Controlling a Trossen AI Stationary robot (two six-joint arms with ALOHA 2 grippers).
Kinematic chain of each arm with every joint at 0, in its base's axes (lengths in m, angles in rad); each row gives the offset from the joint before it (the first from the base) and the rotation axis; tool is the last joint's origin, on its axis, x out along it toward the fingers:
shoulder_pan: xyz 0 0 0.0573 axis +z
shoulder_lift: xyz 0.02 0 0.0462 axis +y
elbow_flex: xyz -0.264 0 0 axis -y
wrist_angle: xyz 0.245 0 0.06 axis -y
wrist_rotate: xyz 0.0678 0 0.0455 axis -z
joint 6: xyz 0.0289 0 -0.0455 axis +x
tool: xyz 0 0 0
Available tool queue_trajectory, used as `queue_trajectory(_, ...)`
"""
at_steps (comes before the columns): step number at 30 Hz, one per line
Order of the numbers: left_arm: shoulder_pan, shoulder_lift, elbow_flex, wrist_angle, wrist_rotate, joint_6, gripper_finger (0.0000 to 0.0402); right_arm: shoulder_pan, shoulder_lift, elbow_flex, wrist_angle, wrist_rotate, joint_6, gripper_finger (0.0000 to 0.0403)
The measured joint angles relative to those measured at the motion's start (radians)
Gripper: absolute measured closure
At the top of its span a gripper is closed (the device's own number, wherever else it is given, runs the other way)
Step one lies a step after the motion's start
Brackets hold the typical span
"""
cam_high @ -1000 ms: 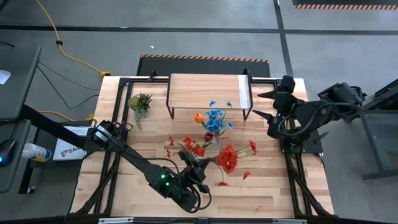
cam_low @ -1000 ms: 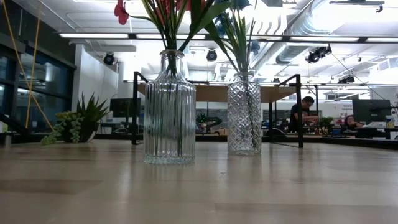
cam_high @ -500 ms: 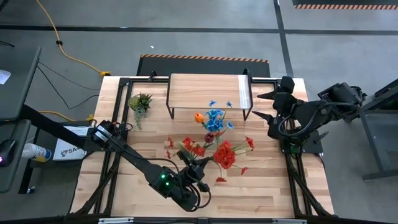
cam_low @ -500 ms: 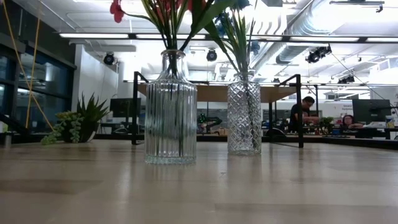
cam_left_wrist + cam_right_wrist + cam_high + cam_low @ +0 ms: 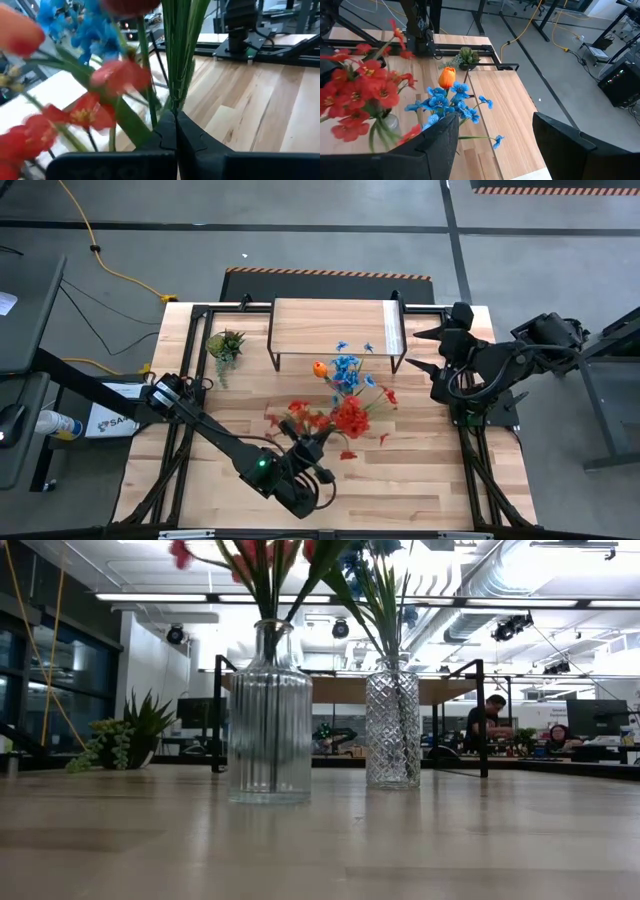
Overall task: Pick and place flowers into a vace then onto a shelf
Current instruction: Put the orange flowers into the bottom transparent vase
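Observation:
My left gripper (image 5: 306, 443) is near the table's near edge, shut on the red-bloomed bunch (image 5: 345, 418), whose stems go down into a ribbed glass vase (image 5: 268, 735) standing on the table. Behind it, a diamond-cut vase (image 5: 392, 730) holds the blue-bloomed bunch (image 5: 346, 370) and the orange tulip (image 5: 320, 368). I cannot make out the maroon tulip. The shelf (image 5: 335, 328) stands at the far edge on black legs. My right gripper (image 5: 428, 350) waits open at the table's right side, right of the shelf. Its wrist view shows the blue blooms (image 5: 445, 105) and red blooms (image 5: 360, 90). My left gripper (image 5: 175, 117) pinches several green stems of the red bunch (image 5: 176, 85) between its two shut fingers, coming from the table's near side, with the fingers across the stems. The stems rise above the fingers. Their lower parts (image 5: 270, 660) pass through the ribbed vase's neck.
A small green leafy tuft (image 5: 225, 345) sits left of the shelf, by the table's far left corner. Bare tabletop (image 5: 430, 470) lies on the near right. Black frame rails run along the table's sides. People sit in the room beyond the table in the low view.
My left gripper has moved a little toward the table's left, staying shut on the stems. The red blooms have swung from the near right toward the far left, closer to the blue bunch. The ribbed vase has shifted slightly on the table.

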Motion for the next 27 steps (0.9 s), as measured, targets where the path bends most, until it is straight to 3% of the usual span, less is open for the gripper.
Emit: queue_trajectory(27, -0.078, 0.000, 0.000, -0.021, 0.017, -0.041, 0.0377, 0.000, 0.001, 0.000, 0.005, 0.009, 0.000, 0.0158)
